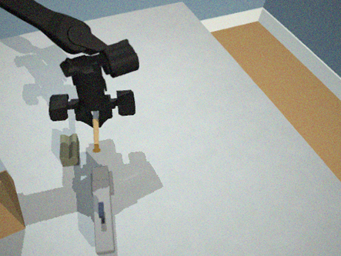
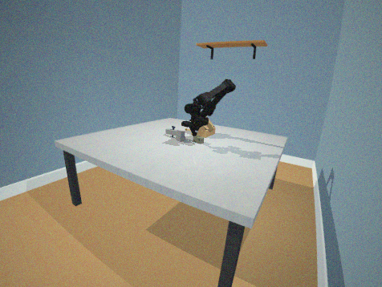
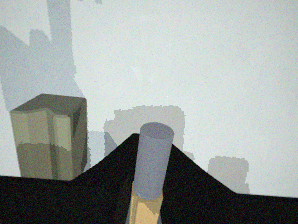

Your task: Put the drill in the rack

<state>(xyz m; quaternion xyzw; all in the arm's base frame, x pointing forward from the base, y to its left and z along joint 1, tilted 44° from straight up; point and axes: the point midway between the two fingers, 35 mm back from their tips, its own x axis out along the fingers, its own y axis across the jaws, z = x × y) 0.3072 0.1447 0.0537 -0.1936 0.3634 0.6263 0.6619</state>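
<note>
The drill has a grey shank and a golden-tan body with a darker end. My gripper is shut on its shank and holds it out of the long grey holder. In the top view the drill's free end points down the image towards the holder. The dark key shows at the holder's top. The olive grooved rack stands beside the drill, to its left in the top view and the wrist view; its groove holds nothing.
A wooden block with dark holes stands left of the holder in the top view. The pale table carries the arm's shadows. A wooden shelf is on the wall behind.
</note>
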